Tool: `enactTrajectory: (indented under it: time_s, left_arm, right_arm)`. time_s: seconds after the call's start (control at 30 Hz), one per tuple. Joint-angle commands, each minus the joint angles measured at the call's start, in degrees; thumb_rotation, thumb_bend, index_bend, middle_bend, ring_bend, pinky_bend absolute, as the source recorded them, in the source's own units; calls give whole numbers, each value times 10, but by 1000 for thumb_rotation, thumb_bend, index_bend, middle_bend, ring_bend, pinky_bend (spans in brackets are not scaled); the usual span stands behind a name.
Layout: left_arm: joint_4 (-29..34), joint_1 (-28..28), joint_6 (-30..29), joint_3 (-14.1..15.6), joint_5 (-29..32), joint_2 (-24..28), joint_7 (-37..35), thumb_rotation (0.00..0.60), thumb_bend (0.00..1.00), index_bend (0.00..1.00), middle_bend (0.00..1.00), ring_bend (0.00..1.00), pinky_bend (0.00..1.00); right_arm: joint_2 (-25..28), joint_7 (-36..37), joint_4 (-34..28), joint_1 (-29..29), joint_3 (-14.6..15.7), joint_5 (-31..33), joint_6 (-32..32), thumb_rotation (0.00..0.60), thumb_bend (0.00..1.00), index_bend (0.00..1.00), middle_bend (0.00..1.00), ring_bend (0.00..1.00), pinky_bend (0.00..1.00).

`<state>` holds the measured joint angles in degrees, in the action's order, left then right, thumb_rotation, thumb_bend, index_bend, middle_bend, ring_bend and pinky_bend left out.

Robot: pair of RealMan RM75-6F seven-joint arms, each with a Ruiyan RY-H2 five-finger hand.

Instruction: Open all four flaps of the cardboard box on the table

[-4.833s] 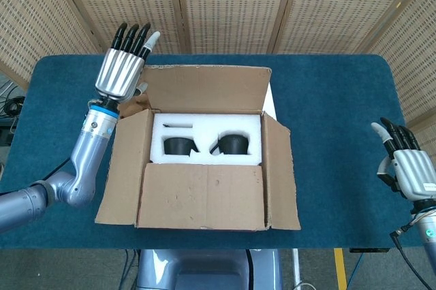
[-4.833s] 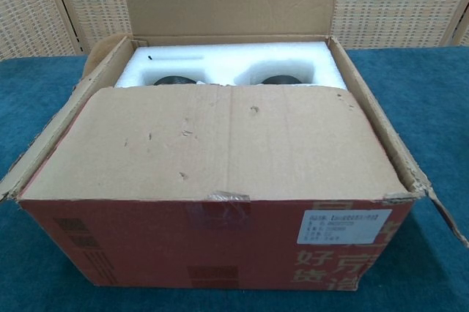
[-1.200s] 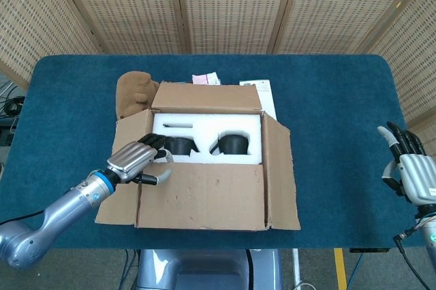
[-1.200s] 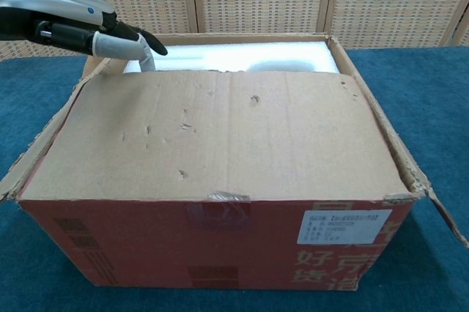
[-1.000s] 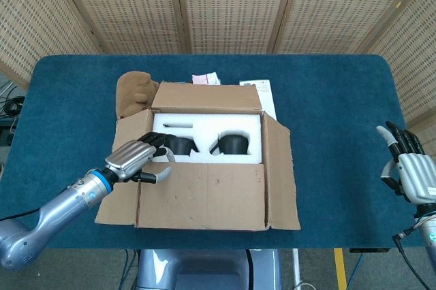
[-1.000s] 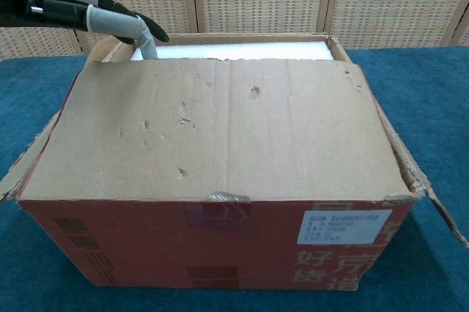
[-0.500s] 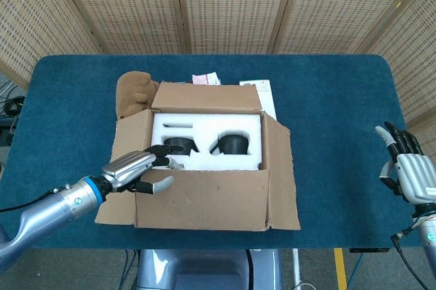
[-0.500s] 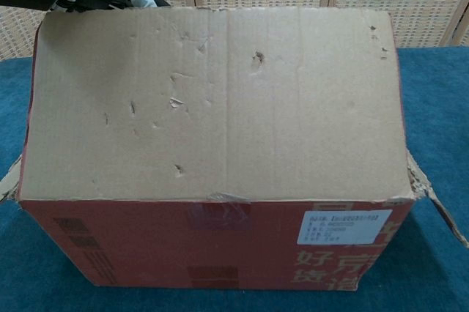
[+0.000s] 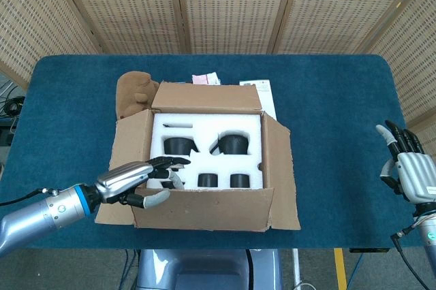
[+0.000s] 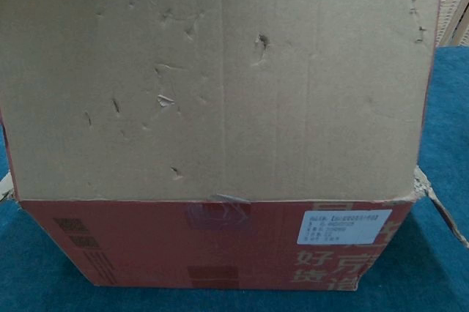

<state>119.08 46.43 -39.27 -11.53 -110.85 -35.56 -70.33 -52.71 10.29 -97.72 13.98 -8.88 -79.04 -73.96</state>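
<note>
The cardboard box sits mid-table. Its far flap tilts back, and the left flap and right flap lean outward. White foam with dark round items shows inside. My left hand holds the near flap's left top edge, fingers inside and thumb outside. The near flap stands about upright and fills the chest view above the red box front. My right hand hovers open at the table's right edge, far from the box.
A brown plush toy lies behind the box's left corner. A pink paper and a white sheet lie behind the far flap. The blue table stretches right of the box. Perforated screens stand behind.
My left hand has pulled the near flap up from lying over the box to roughly upright, uncovering more foam and two small dark items. The right hand has stayed put.
</note>
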Motion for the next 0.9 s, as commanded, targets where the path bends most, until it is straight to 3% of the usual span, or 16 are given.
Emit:
enactTrajectory:
  time_s: [0.03, 0.4, 0.73, 0.9]
  left_arm:
    - [-47, 37, -97, 73, -122, 24, -131, 128, 430, 348, 63, 0, 0]
    - [-92, 92, -191, 150, -224, 26, -223, 128, 427, 348, 63, 0, 0]
    - [-88, 138, -173, 201, -269, 12, -227, 129, 426, 348, 63, 0, 0]
    - [-85, 155, -154, 215, -255, 5, -204, 130, 425, 349, 63, 0, 0]
  right_arm:
    - [1, -1, -1, 1, 0, 1, 1, 600, 1000, 0, 0, 0, 0]
    - [1, -6, -4, 1, -1, 4, 2, 600, 1000, 0, 0, 0, 0]
    - [-1, -3, -1, 1, 0, 4, 3, 600, 1000, 0, 0, 0, 0]
    - [-2, 0, 2, 0, 0, 5, 2, 600, 1000, 0, 0, 0, 0]
